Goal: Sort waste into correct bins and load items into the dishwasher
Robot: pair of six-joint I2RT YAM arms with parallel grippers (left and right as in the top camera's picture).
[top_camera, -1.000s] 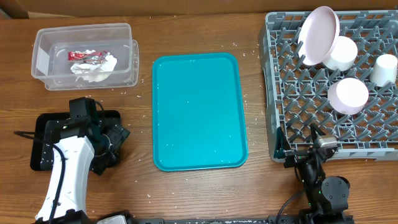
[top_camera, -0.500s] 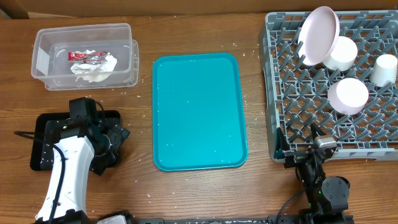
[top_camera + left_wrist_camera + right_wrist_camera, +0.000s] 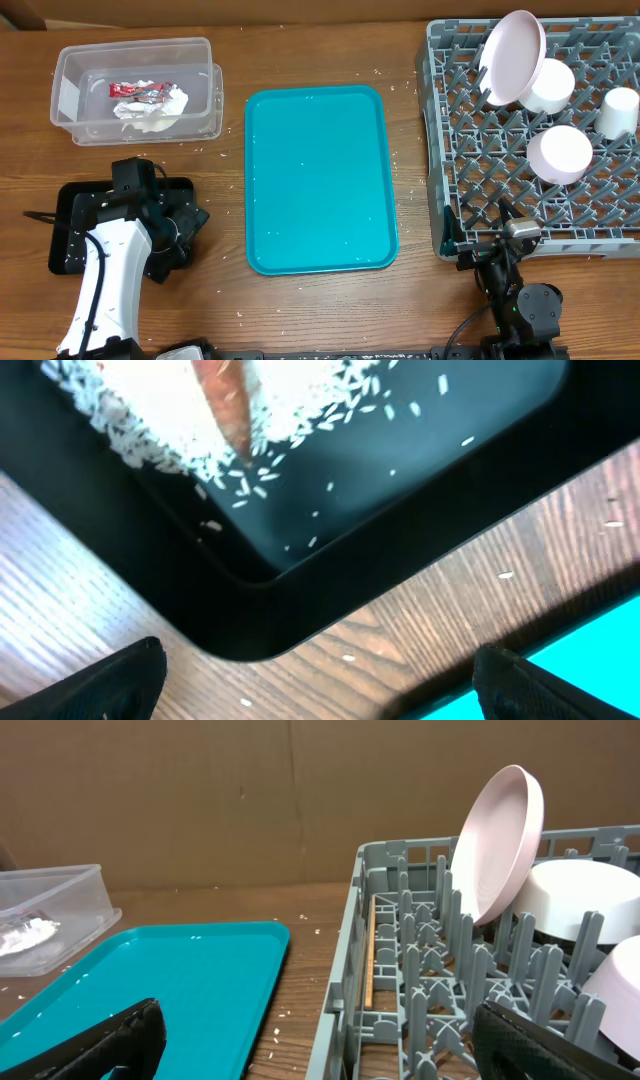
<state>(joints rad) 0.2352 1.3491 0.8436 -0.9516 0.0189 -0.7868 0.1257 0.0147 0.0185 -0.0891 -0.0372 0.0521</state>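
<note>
Currently: grey pegged-lattice rack [image 3: 470, 150] at 3 o'clock, round plate [image 3: 515, 58] upright in it. Smooth teal tray [image 3: 320, 178] centre. Clear tub [image 3: 70, 60] at 10: foil wrapper [image 3: 135, 91], crumpled napkins [image 3: 160, 112]. Matte black tray [image 3: 420, 470] at 8: rice [image 3: 150, 400], orange stick [image 3: 230, 405]. Left gripper [image 3: 320, 672] points down over its corner, right gripper [image 3: 320, 1035] level by the rack at 5; both spread wide, empty.

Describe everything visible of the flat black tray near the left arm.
The black tray is flat and rectangular, with rounded corners and a low raised rim, seemingly matte plastic. It lies on the table, left of the teal tray. Inside are white rice grains with an orange-brown stick on them. The left claw hangs open by its corner.
</note>
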